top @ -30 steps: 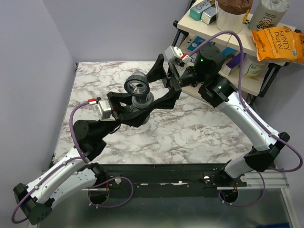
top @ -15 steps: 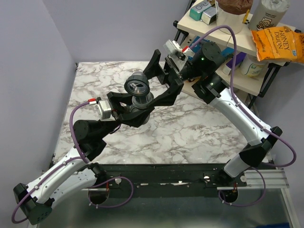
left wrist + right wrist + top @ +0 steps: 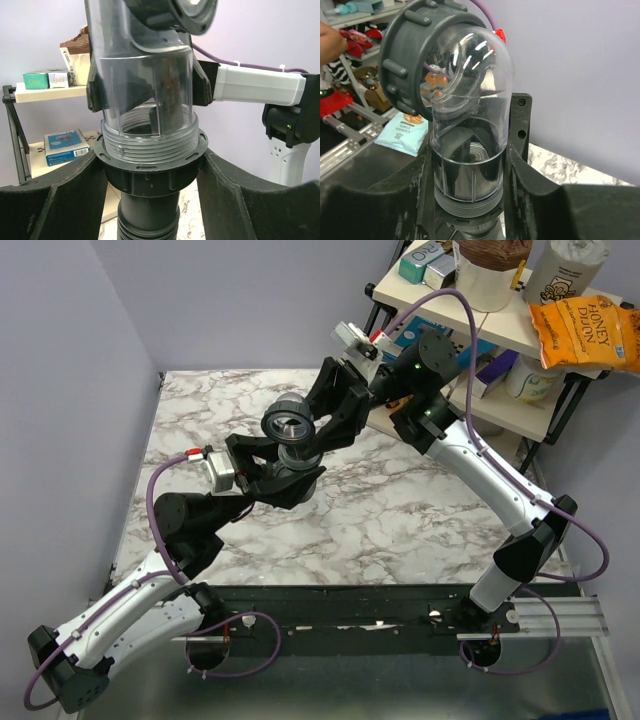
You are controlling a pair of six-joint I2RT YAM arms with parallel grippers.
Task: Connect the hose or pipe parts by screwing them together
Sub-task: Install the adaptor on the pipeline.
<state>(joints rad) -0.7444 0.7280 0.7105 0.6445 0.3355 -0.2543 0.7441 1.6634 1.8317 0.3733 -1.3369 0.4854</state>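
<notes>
Right gripper (image 3: 468, 165), wide apart a second before, had closed onto clear elbow (image 3: 470, 100) held above counter (image 3: 400, 510); left gripper (image 3: 150, 165) gripped hose collar (image 3: 150, 176) beneath it, so a tightening turn appeared ready.

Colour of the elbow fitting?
The elbow fitting is clear plastic with a grey nut at its mouth; best in right wrist view.

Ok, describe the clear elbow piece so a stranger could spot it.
Look above the middle of the marble table, where the left gripper and right gripper meet. It's the only see-through part: a bent tube capped by a grey knobbed nut above a black collar.
</notes>
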